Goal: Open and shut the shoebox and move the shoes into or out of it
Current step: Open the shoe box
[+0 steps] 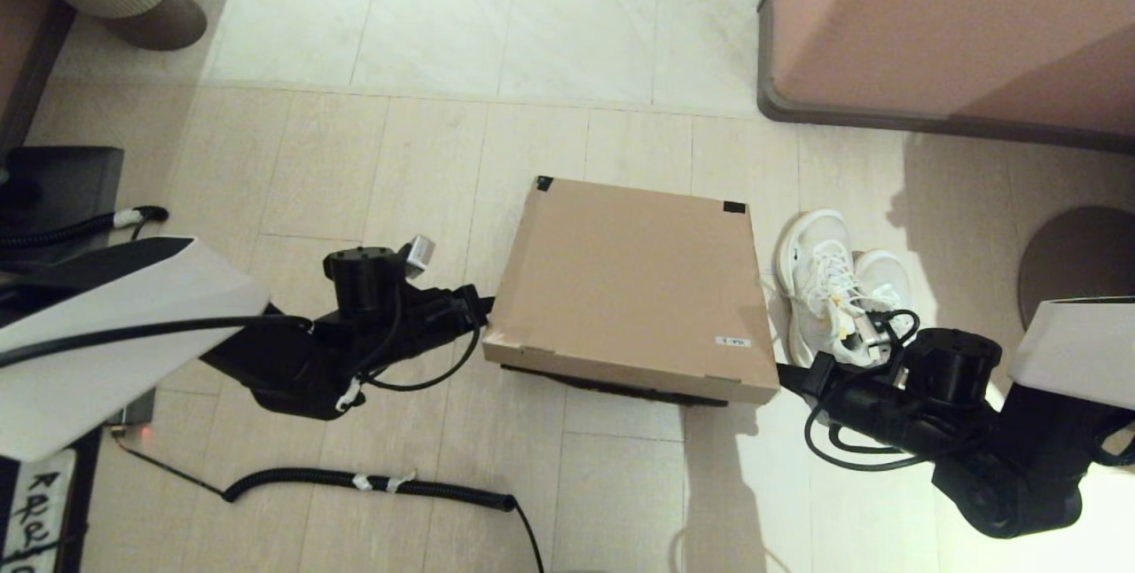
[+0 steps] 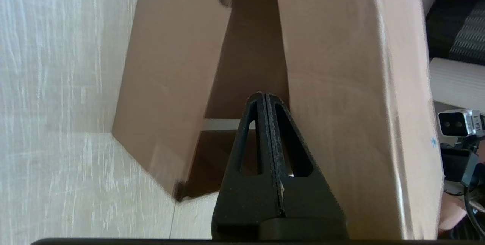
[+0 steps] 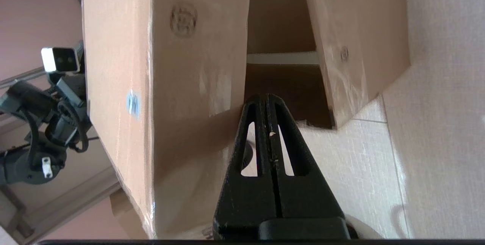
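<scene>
The shoebox (image 1: 631, 287) sits mid-frame, lid partly lifted. Left gripper (image 1: 483, 311) and right gripper (image 1: 785, 378), fingers pressed together, wedge under its near corners. Shoes (image 1: 838, 285) stand just right; furniture block (image 1: 958, 23) upper right.

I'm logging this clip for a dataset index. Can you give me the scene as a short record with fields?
shoebox: brown cardboard shoebox on the tiled floor, lid partly raised at its near edge
shoes: white shoes on the floor outside the box, on the robot's right
left gripper: left gripper shut, at the lid's near left corner
right gripper: right gripper shut, at the lid's near right corner
furniture: pinkish-brown block beyond the shoes
</scene>
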`<state>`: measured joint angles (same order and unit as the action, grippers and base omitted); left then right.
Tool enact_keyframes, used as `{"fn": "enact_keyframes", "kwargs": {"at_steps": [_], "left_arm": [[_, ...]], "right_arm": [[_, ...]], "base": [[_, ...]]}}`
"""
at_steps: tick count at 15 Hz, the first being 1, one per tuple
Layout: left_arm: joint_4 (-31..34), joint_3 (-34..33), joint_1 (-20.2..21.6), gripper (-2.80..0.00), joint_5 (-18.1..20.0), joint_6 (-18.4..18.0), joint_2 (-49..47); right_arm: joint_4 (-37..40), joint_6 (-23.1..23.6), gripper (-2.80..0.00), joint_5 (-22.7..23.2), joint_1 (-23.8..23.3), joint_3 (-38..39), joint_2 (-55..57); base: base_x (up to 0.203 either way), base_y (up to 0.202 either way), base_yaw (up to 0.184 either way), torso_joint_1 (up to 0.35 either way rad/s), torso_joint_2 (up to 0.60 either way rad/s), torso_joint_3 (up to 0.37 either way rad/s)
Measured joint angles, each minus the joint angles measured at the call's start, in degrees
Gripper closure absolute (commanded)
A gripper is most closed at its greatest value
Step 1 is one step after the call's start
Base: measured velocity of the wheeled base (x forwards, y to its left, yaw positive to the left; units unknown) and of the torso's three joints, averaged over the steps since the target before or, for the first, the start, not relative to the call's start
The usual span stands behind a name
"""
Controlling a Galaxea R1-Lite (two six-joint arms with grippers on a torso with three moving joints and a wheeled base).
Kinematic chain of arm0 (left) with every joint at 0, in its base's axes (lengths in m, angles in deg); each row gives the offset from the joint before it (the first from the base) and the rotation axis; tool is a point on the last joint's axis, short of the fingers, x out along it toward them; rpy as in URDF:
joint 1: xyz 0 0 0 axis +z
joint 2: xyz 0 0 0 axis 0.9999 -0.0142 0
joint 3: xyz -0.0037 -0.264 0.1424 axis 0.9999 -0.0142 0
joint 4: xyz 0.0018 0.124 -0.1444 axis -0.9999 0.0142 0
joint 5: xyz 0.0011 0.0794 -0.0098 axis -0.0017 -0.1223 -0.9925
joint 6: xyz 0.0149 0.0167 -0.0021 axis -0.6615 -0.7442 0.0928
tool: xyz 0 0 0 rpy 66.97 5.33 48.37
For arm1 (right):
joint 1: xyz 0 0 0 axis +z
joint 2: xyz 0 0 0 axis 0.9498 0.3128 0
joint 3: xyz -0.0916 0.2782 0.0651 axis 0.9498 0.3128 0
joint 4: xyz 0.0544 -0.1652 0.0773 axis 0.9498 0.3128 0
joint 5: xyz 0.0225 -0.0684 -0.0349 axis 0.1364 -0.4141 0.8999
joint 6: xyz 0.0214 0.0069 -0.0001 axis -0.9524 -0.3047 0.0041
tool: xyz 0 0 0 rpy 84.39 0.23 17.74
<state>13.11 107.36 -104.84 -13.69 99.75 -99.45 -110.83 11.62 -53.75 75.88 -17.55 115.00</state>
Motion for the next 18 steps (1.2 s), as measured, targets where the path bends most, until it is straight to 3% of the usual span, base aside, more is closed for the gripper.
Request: {"fn": "enact_keyframes", "kwargs": {"at_steps": [4, 6, 14, 18], "left_arm": [[-1.9, -1.1, 0.0, 0.00, -0.1, 0.0, 0.8], [-1.9, -1.2, 0.0, 0.00, -0.1, 0.1, 1.8], [-1.4, 1.1, -1.2, 0.00, -0.3, 3.5, 7.1], [-1.0, 6.1, -1.9, 0.00, -0.5, 5.0, 7.5]], "right_arm": [[0.1, -0.9, 0.00, 0.0, -0.2, 0.0, -1.3], [0.1, -4.3, 0.00, 0.2, -0.3, -0.1, -3.4], [0.2, -28.6, 0.00, 5.0, -0.2, -5.4, -14.1], [0.4, -36.9, 0.00, 5.5, -0.9, -13.8, -15.7]], "base": [[0.000, 0.000, 0.000, 0.000, 0.00, 0.000], [0.000, 0.000, 0.000, 0.000, 0.00, 0.000], [0.000, 0.000, 0.000, 0.000, 0.00, 0.000], [0.000, 0.000, 0.000, 0.000, 0.00, 0.000]]}}
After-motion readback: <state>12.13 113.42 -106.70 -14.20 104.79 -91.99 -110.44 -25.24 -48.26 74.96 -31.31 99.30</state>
